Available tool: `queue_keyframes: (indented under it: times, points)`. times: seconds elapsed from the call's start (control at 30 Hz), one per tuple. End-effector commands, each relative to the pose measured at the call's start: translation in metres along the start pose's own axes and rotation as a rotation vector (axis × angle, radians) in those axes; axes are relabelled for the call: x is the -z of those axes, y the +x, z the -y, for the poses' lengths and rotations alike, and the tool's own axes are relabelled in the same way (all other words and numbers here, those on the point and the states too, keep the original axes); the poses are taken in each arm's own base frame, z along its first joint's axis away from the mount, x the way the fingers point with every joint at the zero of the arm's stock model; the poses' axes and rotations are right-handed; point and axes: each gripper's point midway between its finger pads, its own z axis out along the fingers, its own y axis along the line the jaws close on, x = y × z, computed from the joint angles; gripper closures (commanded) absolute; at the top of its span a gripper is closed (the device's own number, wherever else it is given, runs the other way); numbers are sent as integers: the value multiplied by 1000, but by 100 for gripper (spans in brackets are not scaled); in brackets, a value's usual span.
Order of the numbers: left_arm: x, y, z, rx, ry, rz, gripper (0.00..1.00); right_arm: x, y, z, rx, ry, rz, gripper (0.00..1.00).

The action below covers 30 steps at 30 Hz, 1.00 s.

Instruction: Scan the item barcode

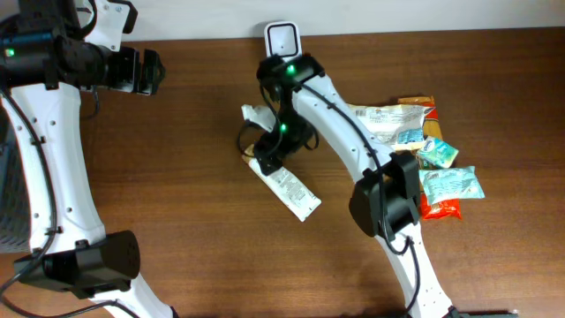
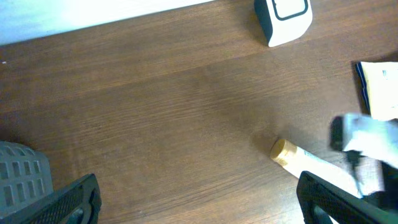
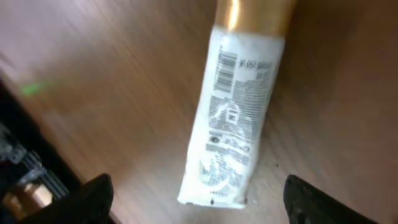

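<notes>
A white tube point(image 3: 235, 118) with a gold cap point(image 3: 255, 12) lies flat on the brown table, its barcode point(image 3: 227, 68) facing up. My right gripper point(image 3: 199, 205) hovers over the tube's crimped end, open; both fingers stand well clear of it. In the overhead view the tube point(image 1: 289, 187) lies diagonally at the table's middle, partly under my right gripper point(image 1: 274, 148). The white barcode scanner point(image 1: 282, 38) stands at the back edge, also seen in the left wrist view as the scanner point(image 2: 283, 17). My left gripper point(image 1: 141, 71) is open and empty at the far left.
A pile of snack packets point(image 1: 433, 155) lies at the right. The right arm point(image 1: 353, 141) stretches across the table's middle. A grey basket point(image 2: 22, 171) shows at the left.
</notes>
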Motion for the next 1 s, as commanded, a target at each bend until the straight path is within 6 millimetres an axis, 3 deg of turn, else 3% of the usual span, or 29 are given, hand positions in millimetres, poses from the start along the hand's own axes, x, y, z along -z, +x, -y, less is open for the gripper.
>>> queue_keyframes:
  times: [0.0, 0.07, 0.1, 0.17, 0.2, 0.23, 0.33, 0.43, 0.5, 0.57, 0.63, 0.7, 0.73, 0.87, 0.9, 0.97]
  points:
    - [3, -1, 0, -16, 1, 10, 1, 93, -13, 21, -111, 77, 252, 10]
    - [3, -1, 0, -16, 1, 10, 1, 135, 2, 45, -181, 55, 362, 1]
    - [3, -1, 0, -16, 1, 10, 1, 140, 13, 67, -234, 47, 372, 1]
    - [3, -1, 0, -16, 1, 10, 1, 109, 30, 76, -211, -56, 291, 1]
    - [3, -1, 0, -16, 1, 10, 1, 75, 42, 70, -174, -122, 187, 19]
    - [3, -1, 0, -16, 1, 10, 1, 41, 52, 60, -139, -181, 100, 28]
    - [3, -1, 0, -16, 1, 10, 1, -39, 54, 43, -63, -220, 4, 31]
    - [3, -1, 0, -16, 1, 10, 1, -74, 58, 42, -57, -239, 4, 36]
    - [3, -1, 0, -16, 1, 10, 1, -93, 61, 39, -88, -287, 24, 46]
    - [3, -1, 0, -16, 1, 10, 1, -96, 58, 31, -126, -342, 46, 68]
    - [3, -1, 0, -16, 1, 10, 1, -90, 47, 11, -129, -451, 96, 70]
    - [3, -1, 0, -16, 1, 10, 1, -97, 47, -1, -104, -456, 74, 70]
    - [3, -1, 0, -16, 1, 10, 1, -109, 47, -11, -133, -455, 51, 75]
    - [3, -1, 0, -16, 1, 10, 1, -117, 40, -12, -256, -447, 44, 77]
    - [3, -1, 0, -16, 1, 10, 1, -117, 38, -11, -252, -446, 50, 96]
    - [3, -1, 0, -16, 1, 10, 1, -114, 30, -8, -286, -434, 77, 96]
